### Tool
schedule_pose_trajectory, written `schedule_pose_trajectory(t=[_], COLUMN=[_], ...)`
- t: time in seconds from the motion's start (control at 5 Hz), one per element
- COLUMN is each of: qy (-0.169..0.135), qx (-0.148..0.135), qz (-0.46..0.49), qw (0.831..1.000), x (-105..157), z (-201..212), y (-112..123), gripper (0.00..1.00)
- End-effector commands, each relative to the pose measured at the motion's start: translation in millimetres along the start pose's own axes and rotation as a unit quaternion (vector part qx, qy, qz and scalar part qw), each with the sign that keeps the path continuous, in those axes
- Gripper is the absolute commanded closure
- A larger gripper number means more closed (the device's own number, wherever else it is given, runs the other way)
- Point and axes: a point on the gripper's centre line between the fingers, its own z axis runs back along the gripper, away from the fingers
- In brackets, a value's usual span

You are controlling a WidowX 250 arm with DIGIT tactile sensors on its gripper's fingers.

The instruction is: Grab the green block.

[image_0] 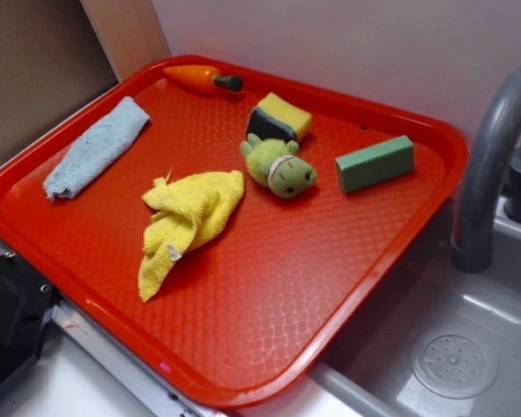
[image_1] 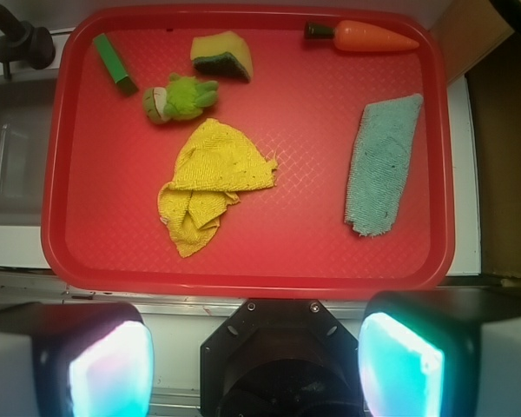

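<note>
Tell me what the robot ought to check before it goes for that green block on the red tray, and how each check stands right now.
1. Green block in sight in both views: ok.
2. Block lies free on the red tray, apart from the plush turtle and the yellow sponge: ok.
3. Nothing on top of the block: ok.
4. Gripper open, its two pads spread wide in the wrist view: ok.
5. Gripper over the block: not ok; the block sits at the tray's far corner, well away from the fingers.
6. Yellow cloth out of the likely path: cannot tell; it lies mid-tray, between gripper and block.
</note>
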Motion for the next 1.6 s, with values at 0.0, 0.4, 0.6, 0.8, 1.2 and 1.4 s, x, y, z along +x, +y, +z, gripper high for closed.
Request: schedule_pose_trajectory(t=[0.0, 0.4, 0.6, 0.8, 1.2, 1.4], qy=[0.0, -0.027, -0.055, -0.096, -0.086, -0.064], qx=[0.0, -0.001, -0.031, -0.038, -0.021, -0.006], qz=[0.0, -0.012, -0.035, -0.079, -0.187, -0.193], qw=[1.0, 1.0, 0.997, 0.992, 0.978, 0.979], x=[0, 11, 38, 63, 98, 114], z=[0, -5, -19, -36, -111, -133], y=[0, -13, -20, -39, -101, -116], gripper=[0.0, 0.0, 0.0, 0.0, 0.0, 0.0])
